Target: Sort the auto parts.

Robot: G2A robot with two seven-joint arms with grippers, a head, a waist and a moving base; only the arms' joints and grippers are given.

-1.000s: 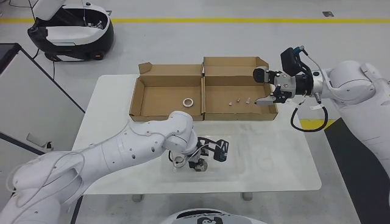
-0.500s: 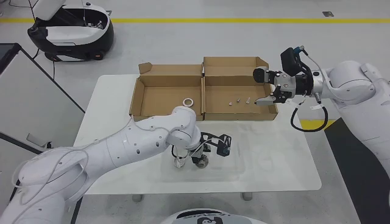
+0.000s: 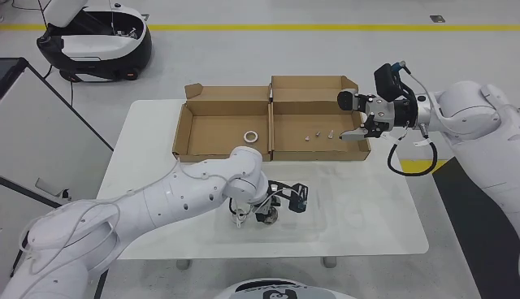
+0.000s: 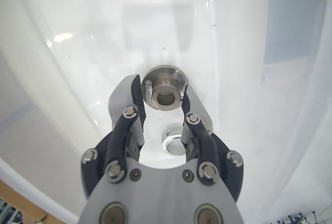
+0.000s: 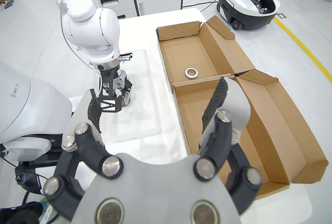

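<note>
Left claw [image 4: 162,88] is down in the tray [image 4: 59,35], and there's no grip yet: pads [image 4: 137,97] on either side of the hub [image 4: 166,99], not yet closed on it. The hub sits right between the fingertips. A loose collar [image 4: 172,145] lies on the tray floor just beside the hub, nearer the claw's palm. Right claw [image 3: 357,128] hangs well away from the tray, over the end of a box [image 3: 341,149], fingers spread wide. A ring [image 3: 253,136] lies in the box just beyond the tray.
</note>
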